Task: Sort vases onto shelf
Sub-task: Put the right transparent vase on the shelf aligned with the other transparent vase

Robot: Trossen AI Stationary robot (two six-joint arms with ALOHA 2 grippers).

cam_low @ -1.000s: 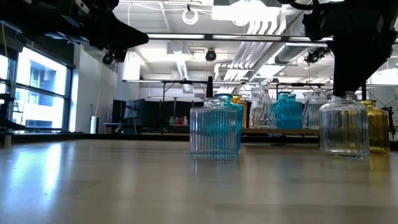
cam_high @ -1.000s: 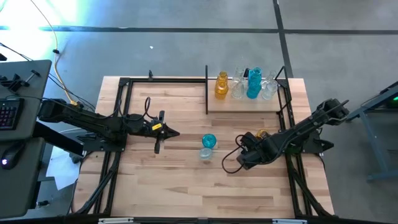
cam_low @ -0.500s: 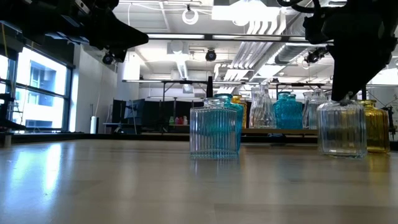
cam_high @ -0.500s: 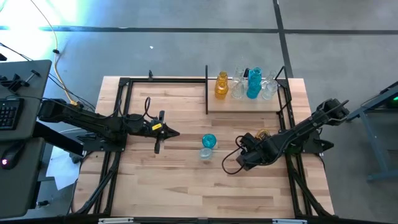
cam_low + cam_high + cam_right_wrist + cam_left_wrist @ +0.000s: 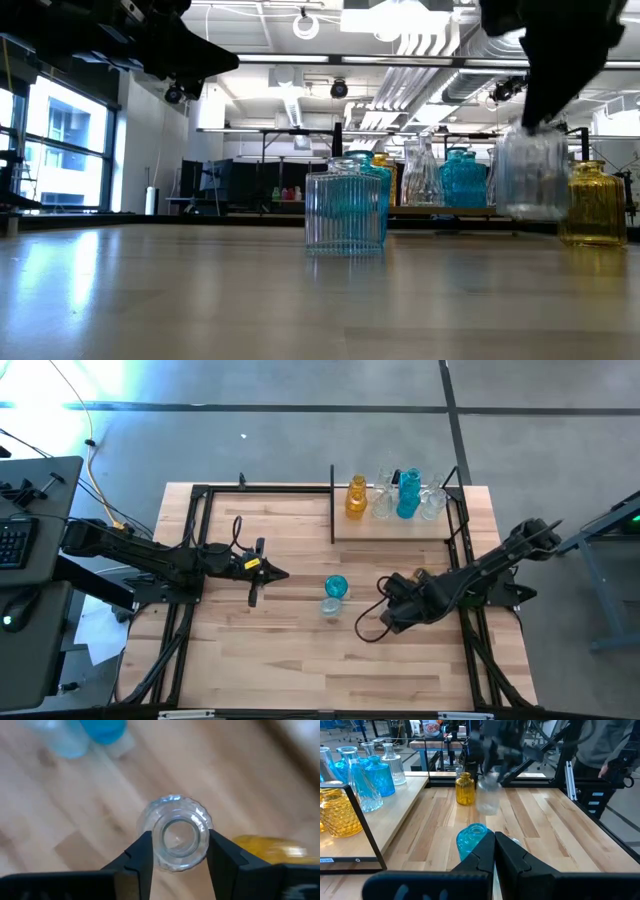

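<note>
Clear+teal pair: a clear vase (image 5: 345,212) & a teal vase (image 5: 336,587) stood touching, mid-table, nearest the low cam; teal one just behind the clear one.
R gripper: right gripper (image 5: 176,851) pinched a clear ribbed vase (image 5: 176,832) at the neck, fingers (image 5: 142,855) on both sides; vase hung off the table (image 5: 260,650), slightly tilted in low view (image 5: 532,170).
Amber vase: yellow vase (image 5: 592,204) stood on the table just beside the lifted one, apart from it.
L gripper: left gripper (image 5: 255,596) waited on table's left side, well apart from vases, fingers pressed together.
Shelf: shelf (image 5: 385,528) at far edge carried an amber vase (image 5: 356,498), clear ones (image 5: 383,502) & a tall teal one (image 5: 408,494) in a row.
Room: a person (image 5: 600,745) stood beyond the table's near right corner.
</note>
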